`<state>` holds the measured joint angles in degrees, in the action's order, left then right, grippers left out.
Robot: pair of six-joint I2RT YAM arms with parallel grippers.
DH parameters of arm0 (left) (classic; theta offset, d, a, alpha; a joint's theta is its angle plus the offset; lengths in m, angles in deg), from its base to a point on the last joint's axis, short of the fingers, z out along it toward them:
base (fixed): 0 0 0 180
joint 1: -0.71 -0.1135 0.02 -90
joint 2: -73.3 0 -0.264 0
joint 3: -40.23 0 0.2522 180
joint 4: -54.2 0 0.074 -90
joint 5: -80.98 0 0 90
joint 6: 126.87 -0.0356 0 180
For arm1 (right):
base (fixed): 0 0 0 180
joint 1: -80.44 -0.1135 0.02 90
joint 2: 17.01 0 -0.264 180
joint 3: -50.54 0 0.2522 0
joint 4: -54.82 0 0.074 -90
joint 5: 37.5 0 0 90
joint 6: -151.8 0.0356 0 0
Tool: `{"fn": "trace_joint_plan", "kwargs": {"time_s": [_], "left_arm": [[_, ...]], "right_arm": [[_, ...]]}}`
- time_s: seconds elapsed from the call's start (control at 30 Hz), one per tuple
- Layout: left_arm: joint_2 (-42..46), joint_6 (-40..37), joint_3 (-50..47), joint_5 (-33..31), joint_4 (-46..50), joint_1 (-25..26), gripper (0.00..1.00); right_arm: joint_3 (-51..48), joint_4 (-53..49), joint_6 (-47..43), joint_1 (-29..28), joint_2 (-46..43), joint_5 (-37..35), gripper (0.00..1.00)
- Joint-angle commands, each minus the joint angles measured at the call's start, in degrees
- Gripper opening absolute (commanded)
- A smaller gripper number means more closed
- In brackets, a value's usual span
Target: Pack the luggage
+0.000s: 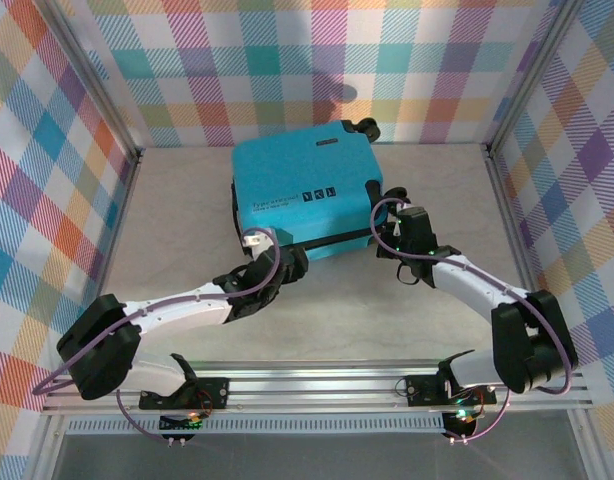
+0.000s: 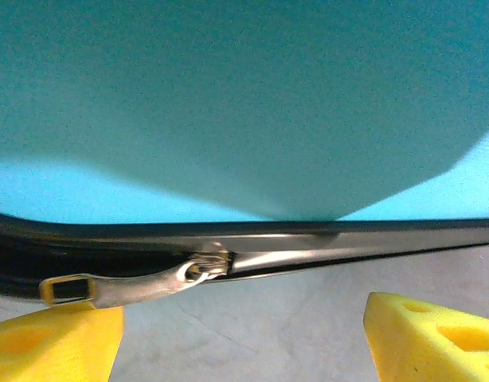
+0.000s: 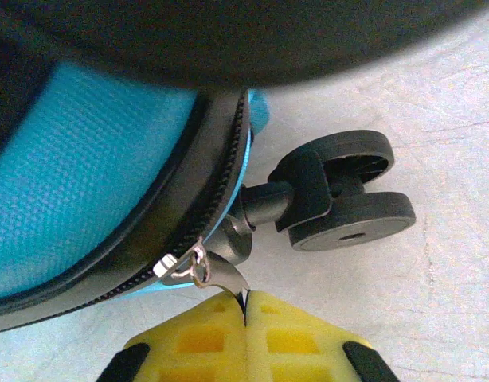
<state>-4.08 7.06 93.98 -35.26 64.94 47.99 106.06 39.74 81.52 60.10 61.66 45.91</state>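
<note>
Lying lid-up mid-table (image 1: 187,250) from above, the luggage (image 1: 302,195) has the left gripper (image 1: 277,265) at its near edge and the right gripper (image 1: 395,235) at its near right corner. Left wrist: pads (image 2: 53,342) spread wide, a zip pull (image 2: 125,286) lying along the band (image 2: 348,239) just above one pad, ungripped; best used to steady the shell. Right wrist: gripper pressed together on a second pull's tab (image 3: 221,274) beside the wheel (image 3: 340,191); my judgement is to drag along the band round the corner, slowly, lest the tab slip.
</note>
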Motion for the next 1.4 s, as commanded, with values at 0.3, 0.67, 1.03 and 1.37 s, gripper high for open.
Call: {"fn": "trace_joint_plan", "kwargs": {"time_s": [0.3,0.67,1.03,1.37], "left_arm": [[-3.43,-15.44,8.58,3.88,-1.09,-16.09,0.8],[-1.96,-24.54,27.4,10.36,12.09,-10.58,0.81],[-21.01,-27.92,57.48,25.4,24.54,-4.7,0.82],[-38.76,-26.64,79.76,35.08,27.28,-1.3,0.82]], "right_arm": [[0.47,5.8,-0.55,1.85,3.09,4.74,0.0],[-3.58,9.7,1.76,1.78,2.1,7.03,0.0],[-4.58,9.93,2.21,1.72,-0.1,7.64,0.0],[-5.21,9.97,2.3,1.71,-1.24,8.7,0.0]]}}
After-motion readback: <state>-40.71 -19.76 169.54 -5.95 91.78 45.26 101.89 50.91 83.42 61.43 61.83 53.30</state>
